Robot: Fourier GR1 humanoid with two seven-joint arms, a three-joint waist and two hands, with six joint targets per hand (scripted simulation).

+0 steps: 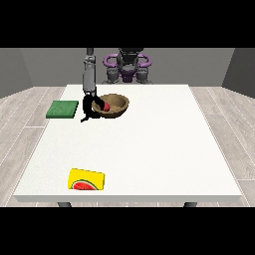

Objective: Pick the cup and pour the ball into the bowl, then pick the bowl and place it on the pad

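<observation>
Already the red ball lies in the bowl, so pouring looks done. From the left: the green pad waits bare, then my hand at the bowl's near rim; whether my fingers grip it, I cannot tell. Moving the bowl remains.

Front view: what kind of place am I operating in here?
Likely a bare test room set up for tabletop handling: a large white table on grey plank flooring, plain grey walls, and only a few props, a wooden bowl, a green pad and a yellow watermelon cup.
</observation>
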